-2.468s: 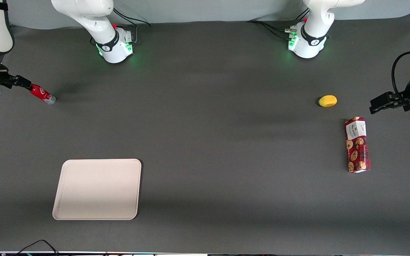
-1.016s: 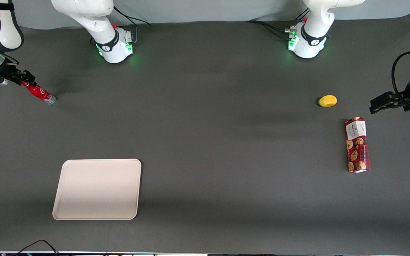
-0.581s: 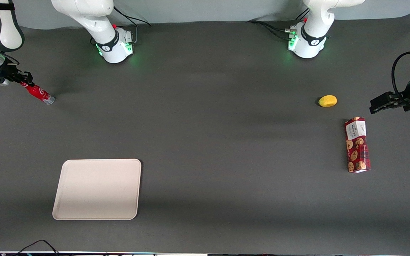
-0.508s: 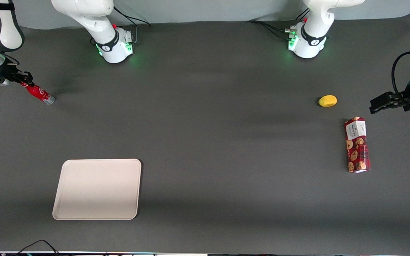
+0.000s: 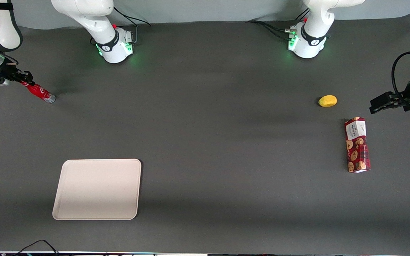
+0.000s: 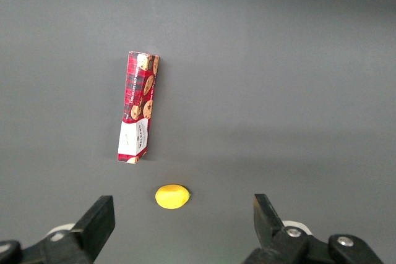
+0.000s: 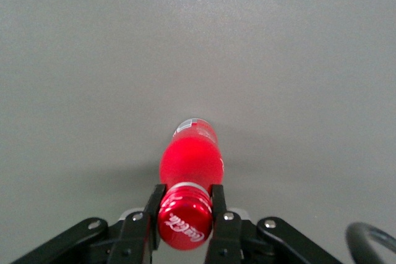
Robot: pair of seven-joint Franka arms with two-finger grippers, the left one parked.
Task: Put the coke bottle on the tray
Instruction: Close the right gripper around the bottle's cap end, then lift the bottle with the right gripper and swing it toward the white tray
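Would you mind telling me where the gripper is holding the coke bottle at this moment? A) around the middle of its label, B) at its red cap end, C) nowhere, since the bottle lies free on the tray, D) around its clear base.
B: in the right wrist view the gripper has its jaws closed on either side of the red cap of the coke bottle, whose base points away from it; the tray holds nothing.

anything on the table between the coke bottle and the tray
No. The front view shows bare dark mat between the bottle, held at its cap by the gripper, and the tray.
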